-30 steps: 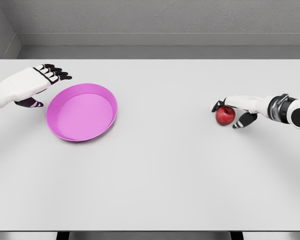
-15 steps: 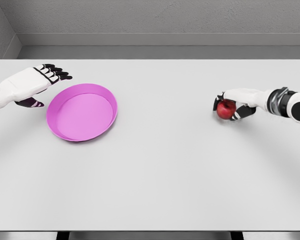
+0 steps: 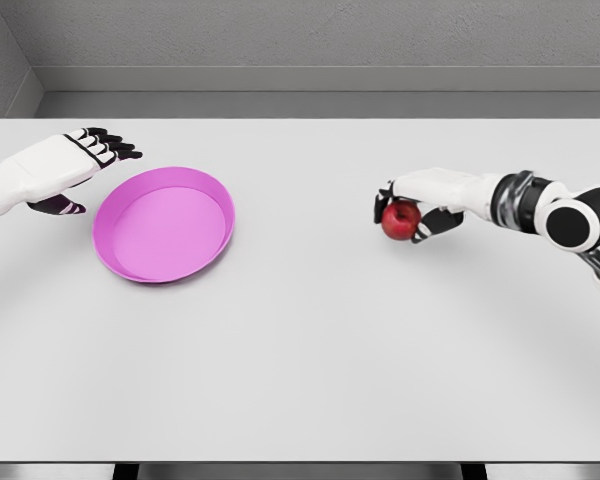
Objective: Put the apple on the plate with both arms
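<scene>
Right hand (image 3: 418, 206) is clasped over a red apple (image 3: 400, 220), fingers draped across its top. Pink plate (image 3: 220, 195) lies well to its left; left hand (image 3: 65, 165) waits relaxed beside that. Apple judged light, rigid, smooth-skinned; enclosing it around the widest part should prevent rolling.

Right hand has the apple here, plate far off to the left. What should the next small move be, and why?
Probably carry on leftward toward the middle of the table. The right hand is closed on the apple, the pink plate sits far to its left, and the left hand waits open beside the plate, suggesting a handover.
</scene>
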